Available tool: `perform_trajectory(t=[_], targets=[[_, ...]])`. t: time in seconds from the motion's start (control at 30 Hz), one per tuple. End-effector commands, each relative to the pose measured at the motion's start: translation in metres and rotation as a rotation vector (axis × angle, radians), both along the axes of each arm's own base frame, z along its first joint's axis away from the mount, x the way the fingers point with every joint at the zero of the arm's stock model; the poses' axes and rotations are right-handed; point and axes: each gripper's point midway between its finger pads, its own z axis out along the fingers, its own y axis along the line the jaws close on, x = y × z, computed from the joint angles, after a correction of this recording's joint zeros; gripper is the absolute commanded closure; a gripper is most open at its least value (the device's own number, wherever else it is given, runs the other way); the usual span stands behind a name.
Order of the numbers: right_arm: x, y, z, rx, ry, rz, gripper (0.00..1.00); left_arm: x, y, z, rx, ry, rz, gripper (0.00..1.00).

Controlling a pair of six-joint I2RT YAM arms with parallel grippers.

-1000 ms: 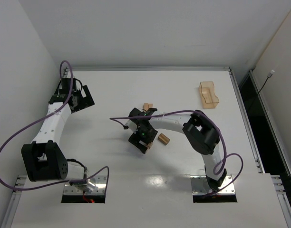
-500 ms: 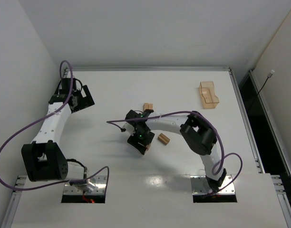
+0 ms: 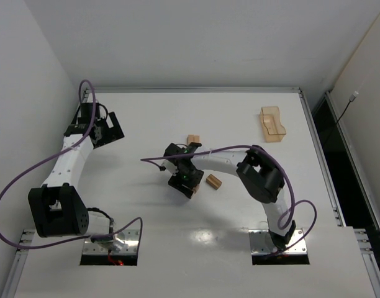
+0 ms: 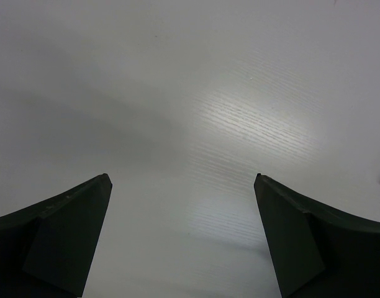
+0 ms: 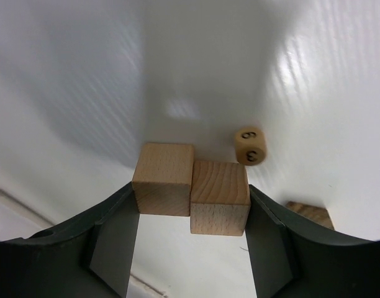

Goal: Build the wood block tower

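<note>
Wood is now between the jaws: the right gripper (image 5: 191, 191) has drawn its fingers in onto two small light-brown wooden cubes (image 5: 164, 179). The cubes stand side by side and touch each other, with one cube against each finger pad. I judge that this is the grasp being taken, so that the cubes can be carried to the tower. Whether they are already off the white table (image 5: 72, 93), I cannot tell. A tiny pale numbered bead (image 5: 250, 146) and a short wooden plank (image 5: 309, 214) lie near, apart from the fingers.

Compared with one second ago, the right wrist in the top view has shifted slightly left and its jaws look narrower. The plank, the far wooden blocks (image 3: 193, 139) and the translucent amber plastic box (image 3: 272, 123) lie as before. The left gripper (image 4: 182, 178) has not moved and is spread wide over the table.
</note>
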Motion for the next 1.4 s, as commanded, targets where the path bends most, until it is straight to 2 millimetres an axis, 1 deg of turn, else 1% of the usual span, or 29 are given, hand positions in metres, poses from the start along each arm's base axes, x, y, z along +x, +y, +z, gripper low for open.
perform_trajectory(t=[0.0,0.13,0.17,0.23,0.27,0.4,0.47,0.5,0.57,0.6,0.63,0.67,0.7,0.73,0.8,0.83,0.87,0.9,0.93,0.97,1.0,1.03,1.07,1.1,1.13,1.17,1.27,1.3,1.37], targets=[[0.018,-0.003,0.021,0.02,-0.118,0.0,1.0,0.003,0.001,0.004,-0.009,-0.033,0.0,0.0],[0.026,-0.006,0.029,0.026,-0.147,0.036,1.0,0.004,0.0,0.004,-0.016,-0.034,-0.006,0.0],[0.03,-0.004,0.04,0.046,-0.181,0.031,1.0,0.003,0.0,0.007,-0.009,-0.041,-0.012,0.0],[0.035,-0.006,0.043,0.048,-0.194,0.059,1.0,0.003,-0.002,0.007,-0.016,-0.042,-0.019,0.0],[0.035,-0.007,0.052,0.058,-0.204,0.067,1.0,0.003,-0.003,0.007,-0.018,-0.042,-0.033,0.0],[0.043,-0.011,0.062,0.076,-0.226,0.104,1.0,0.003,-0.007,0.008,-0.033,-0.053,-0.048,0.0],[0.038,-0.018,0.054,0.051,-0.212,0.136,1.0,0.003,-0.007,0.008,-0.033,-0.053,-0.048,0.0],[0.041,-0.021,0.051,0.042,-0.208,0.138,1.0,0.003,-0.007,0.008,-0.033,-0.053,-0.048,0.0],[0.039,-0.026,0.04,0.023,-0.18,0.147,1.0,0.003,-0.007,0.008,-0.033,-0.053,-0.048,0.0],[0.039,-0.027,0.036,0.014,-0.172,0.148,1.0,0.003,-0.007,0.008,-0.033,-0.053,-0.048,0.0],[0.04,-0.023,0.034,0.023,-0.165,0.16,1.0,0.003,-0.007,0.008,-0.033,-0.053,-0.048,0.0],[0.039,-0.021,0.026,0.014,-0.143,0.163,1.0,0.003,-0.007,0.008,-0.033,-0.053,-0.048,0.0],[0.041,-0.024,0.023,0.003,-0.133,0.155,1.0,0.003,-0.007,0.008,-0.033,-0.053,-0.048,0.0],[0.042,-0.021,0.022,0.01,-0.126,0.167,1.0,0.003,-0.007,0.008,-0.033,-0.053,-0.048,0.0],[0.044,-0.023,0.015,0.002,-0.118,0.159,1.0,0.003,-0.007,0.008,-0.033,-0.053,-0.048,0.0],[0.051,-0.022,0.013,0.005,-0.124,0.16,1.0,0.004,-0.007,0.005,-0.035,-0.044,-0.048,0.0],[0.057,-0.024,0.015,0.01,-0.133,0.159,1.0,0.004,-0.007,0.005,-0.035,-0.044,-0.048,0.0],[0.059,-0.019,0.014,0.019,-0.132,0.172,1.0,0.004,-0.007,0.005,-0.035,-0.044,-0.048,0.0],[0.063,-0.024,0.01,0.011,-0.124,0.158,1.0,0.004,-0.007,0.005,-0.035,-0.044,-0.048,0.0],[0.069,-0.023,0.014,0.019,-0.136,0.158,1.0,0.004,-0.007,0.005,-0.035,-0.044,-0.048,0.0],[0.073,-0.029,0.01,0.011,-0.128,0.142,1.0,0.006,-0.007,0.006,-0.033,-0.053,-0.048,0.0],[0.077,-0.025,0.016,0.019,-0.14,0.15,1.0,0.006,-0.007,0.003,-0.035,-0.042,-0.048,0.0],[0.08,-0.031,0.007,0.002,-0.124,0.147,1.0,0.006,-0.009,0.003,-0.041,-0.043,-0.054,0.0],[0.086,-0.033,0.011,0.006,-0.13,0.133,1.0,0.006,-0.009,0.003,-0.042,-0.043,-0.054,0.0],[0.087,-0.03,0.01,0.014,-0.123,0.134,1.0,0.006,-0.009,0.003,-0.042,-0.043,-0.054,0.0],[0.089,-0.035,0.009,0.007,-0.118,0.133,1.0,0.007,-0.009,-0.001,-0.043,-0.032,-0.054,0.0],[0.093,-0.036,0.01,0.012,-0.125,0.123,1.0,0.007,-0.008,-0.004,-0.044,-0.023,-0.054,0.0],[0.092,-0.037,0.006,0.007,-0.118,0.124,0.98,0.007,-0.008,-0.004,-0.044,-0.023,-0.054,0.0],[0.094,-0.038,0.006,-0.001,-0.124,0.122,0.92,0.007,-0.008,-0.004,-0.044,-0.023,-0.054,0.0]])
